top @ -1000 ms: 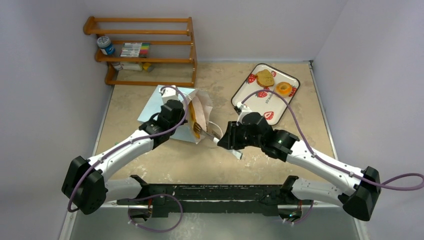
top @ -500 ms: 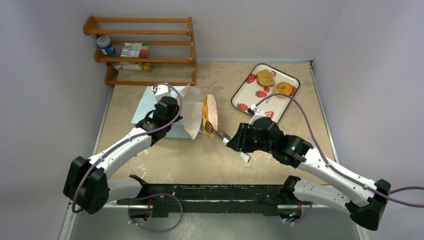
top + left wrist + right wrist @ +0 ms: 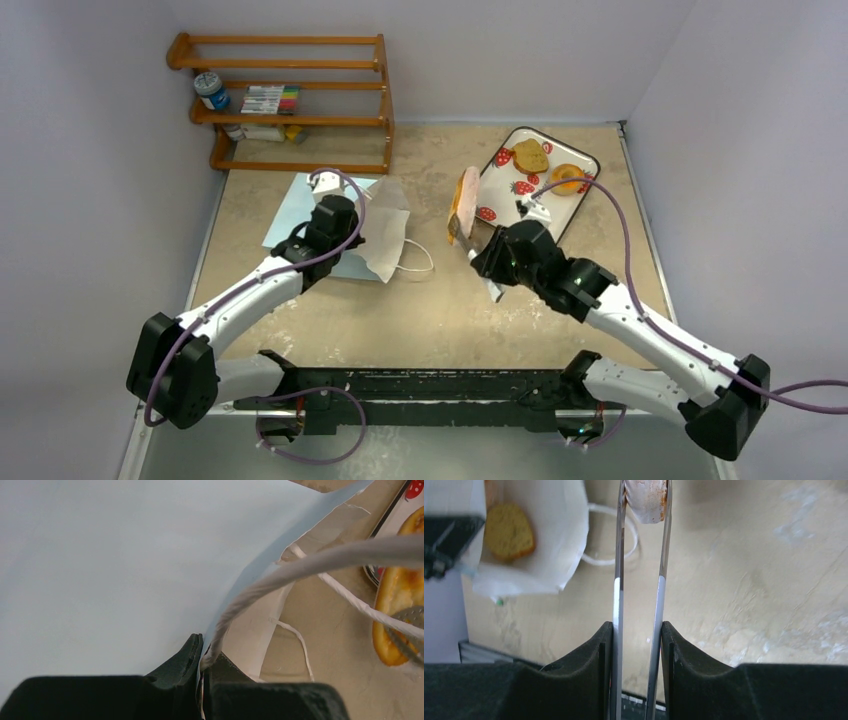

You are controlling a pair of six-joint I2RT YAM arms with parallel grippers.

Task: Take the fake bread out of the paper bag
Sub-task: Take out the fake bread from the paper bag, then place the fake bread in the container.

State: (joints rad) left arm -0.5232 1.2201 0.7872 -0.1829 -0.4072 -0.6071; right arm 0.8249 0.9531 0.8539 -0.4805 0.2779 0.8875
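The light blue paper bag (image 3: 300,215) lies on its side with its white mouth (image 3: 385,228) facing right. My left gripper (image 3: 345,226) is shut on the bag's upper rim by a cord handle (image 3: 205,656). My right gripper (image 3: 493,257) is shut on metal tongs (image 3: 637,627). The tongs pinch the long pale roll (image 3: 463,198), held in the air beside the tray's left edge; it also shows in the right wrist view (image 3: 647,497) and the left wrist view (image 3: 397,615). One toast slice (image 3: 509,532) lies inside the bag mouth. Another toast slice (image 3: 530,155) and the doughnut (image 3: 568,177) lie on the tray.
The white strawberry-print tray (image 3: 520,200) sits at the back right. A wooden rack (image 3: 290,100) with a jar and markers stands at the back left. A loose white cord handle (image 3: 415,260) lies on the table by the bag mouth.
My right gripper has drawn the tongs and roll out of the bag and carried them right and back toward the tray. The bag mouth has sagged lower. My left gripper has barely moved.
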